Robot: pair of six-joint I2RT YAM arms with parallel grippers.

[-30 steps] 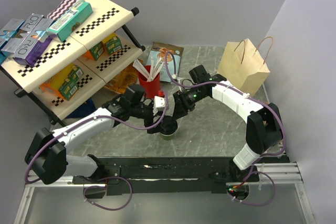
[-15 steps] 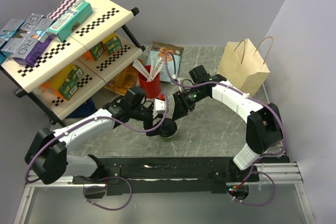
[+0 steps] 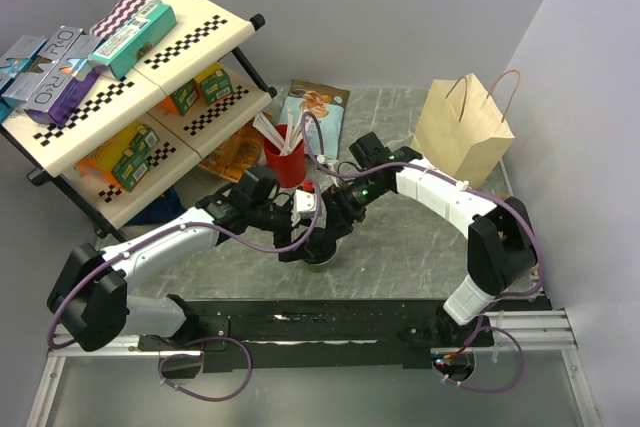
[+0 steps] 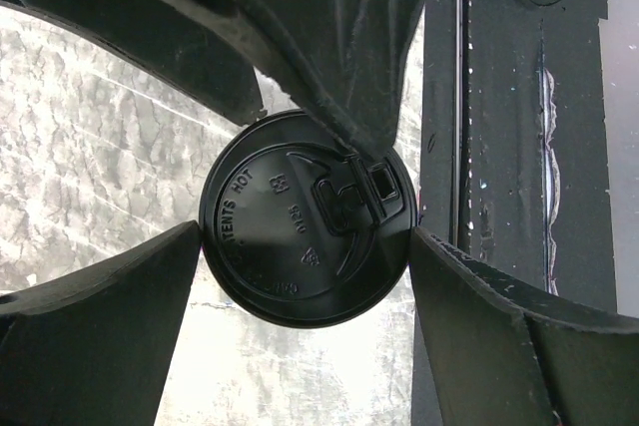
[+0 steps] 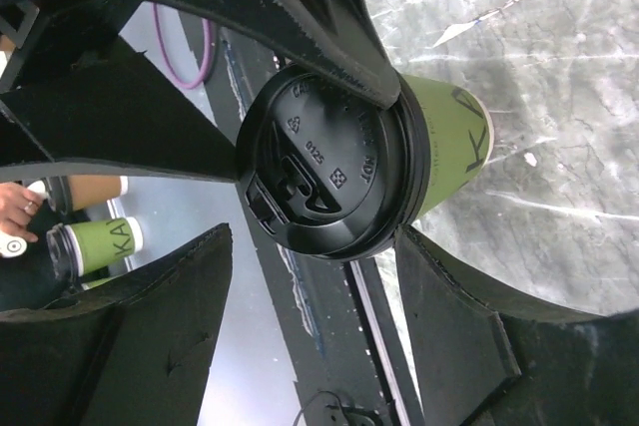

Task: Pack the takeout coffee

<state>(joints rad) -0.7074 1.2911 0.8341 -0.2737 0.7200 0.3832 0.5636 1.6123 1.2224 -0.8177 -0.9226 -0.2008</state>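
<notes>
The takeout coffee stands upright right between both sets of jaws. The left gripper has its jaws wide, tips at the rim of its lid on either side. The right gripper is spread around it too. Can't tell if either actually squeezes.

**Operator:** Which surface carries the items?

**Manual:** Your grey marbled table. Upright on it you have the takeout coffee near the front, a red cup behind it, and a brown paper bag far right. A two-tier shelf rack stands at the left.

**Operator:** Anything lying flat?

**Manual:** A snack packet behind the red cup, and an orange packet beside the rack.
</notes>
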